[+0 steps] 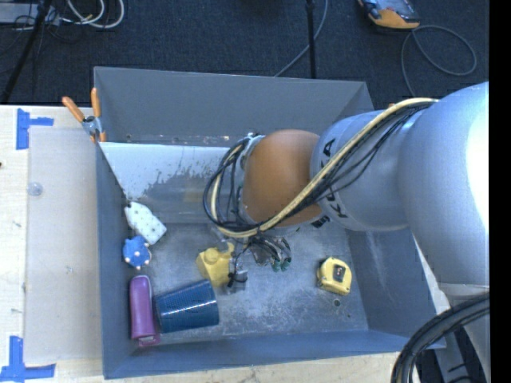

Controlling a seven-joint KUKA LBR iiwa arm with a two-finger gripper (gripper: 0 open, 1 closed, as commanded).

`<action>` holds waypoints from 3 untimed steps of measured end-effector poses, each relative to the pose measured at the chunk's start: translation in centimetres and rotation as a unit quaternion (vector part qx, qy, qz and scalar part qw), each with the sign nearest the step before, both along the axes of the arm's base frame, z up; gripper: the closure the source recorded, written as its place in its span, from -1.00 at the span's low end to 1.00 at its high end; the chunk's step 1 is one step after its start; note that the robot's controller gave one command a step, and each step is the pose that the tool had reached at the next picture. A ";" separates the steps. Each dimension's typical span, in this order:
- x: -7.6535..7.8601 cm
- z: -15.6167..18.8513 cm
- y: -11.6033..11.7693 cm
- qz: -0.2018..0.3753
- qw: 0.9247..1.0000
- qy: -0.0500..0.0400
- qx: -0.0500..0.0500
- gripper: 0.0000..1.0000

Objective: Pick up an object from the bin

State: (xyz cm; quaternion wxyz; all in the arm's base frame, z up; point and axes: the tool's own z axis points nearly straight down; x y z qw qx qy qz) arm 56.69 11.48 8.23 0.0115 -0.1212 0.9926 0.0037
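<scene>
Hanging low over the middle of the grey bin, the gripper sits under the arm's orange wrist cover, its dark tip just beside, perhaps touching, a small lumpy yellow object on the bin floor. Whether the pincer is apart or together I cannot tell, since the wrist and its cables hide most of it, and nothing can be seen clamped in it. The step in hand looks like the approach to a grasp, with the lift not yet done. The yellow object is the nearest thing. A blue cup on its side lies close below it, and a yellow tape measure lies apart on the other side. The next move calls for settling squarely over the yellow piece, closing on it without nudging the cup, then rising straight.
</scene>
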 end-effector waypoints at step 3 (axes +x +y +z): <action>0.1 6.2 0.5 -0.011 1.000 0.005 -0.001 1.00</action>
